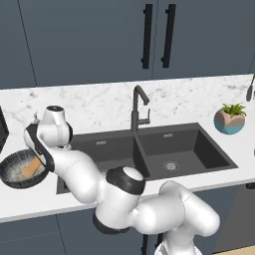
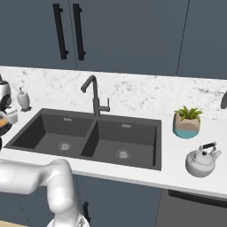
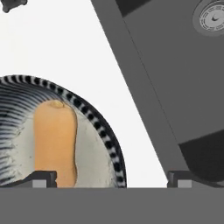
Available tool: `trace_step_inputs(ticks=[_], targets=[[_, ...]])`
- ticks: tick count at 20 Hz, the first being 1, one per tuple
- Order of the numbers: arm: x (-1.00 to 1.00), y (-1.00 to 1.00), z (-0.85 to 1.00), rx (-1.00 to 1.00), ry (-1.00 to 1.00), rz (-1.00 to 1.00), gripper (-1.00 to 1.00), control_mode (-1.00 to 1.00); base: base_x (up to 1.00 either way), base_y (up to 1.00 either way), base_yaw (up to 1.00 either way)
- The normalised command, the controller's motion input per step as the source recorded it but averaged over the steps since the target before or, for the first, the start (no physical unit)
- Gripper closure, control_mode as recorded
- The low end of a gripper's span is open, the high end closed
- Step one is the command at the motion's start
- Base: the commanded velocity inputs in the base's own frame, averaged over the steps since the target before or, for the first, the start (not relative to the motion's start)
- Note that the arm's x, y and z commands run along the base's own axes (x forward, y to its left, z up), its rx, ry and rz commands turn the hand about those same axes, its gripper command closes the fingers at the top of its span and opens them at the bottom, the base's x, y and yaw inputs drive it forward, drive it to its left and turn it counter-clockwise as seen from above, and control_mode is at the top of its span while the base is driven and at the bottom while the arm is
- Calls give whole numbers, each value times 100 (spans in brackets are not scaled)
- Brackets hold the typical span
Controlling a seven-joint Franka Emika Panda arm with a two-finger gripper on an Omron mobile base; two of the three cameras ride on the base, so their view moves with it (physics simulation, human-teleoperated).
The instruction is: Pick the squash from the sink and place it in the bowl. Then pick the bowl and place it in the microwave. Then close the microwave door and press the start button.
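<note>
The orange squash (image 3: 54,140) lies in the striped dark-rimmed bowl (image 3: 107,135), on its pale inside. The bowl (image 1: 10,172) stands on the white counter left of the dark double sink (image 1: 164,147), with the squash (image 1: 31,168) showing in it. My gripper (image 3: 111,179) hangs open just above the bowl's rim. One fingertip (image 3: 43,178) is in front of the squash and the other sits over the sink's edge (image 3: 144,109); nothing is between them. The arm's wrist (image 1: 54,124) stands over the bowl. The microwave and its door are out of view.
A curved dark faucet (image 1: 138,107) rises behind the sink (image 2: 88,135). On the right counter stand a potted plant (image 2: 187,123) and a grey kettle (image 2: 202,161). A soap dispenser (image 2: 23,99) stands at the back left. Dark cabinets with black handles (image 1: 157,35) hang above.
</note>
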Motion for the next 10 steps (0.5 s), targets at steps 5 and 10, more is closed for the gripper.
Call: trace_step_inputs(ticks=[5,10], targets=[[-2,3,-26,2,-1,10,-100,-100,0,0,0],[0,4,-29,0,0,8,-100,-100,0,0,0]])
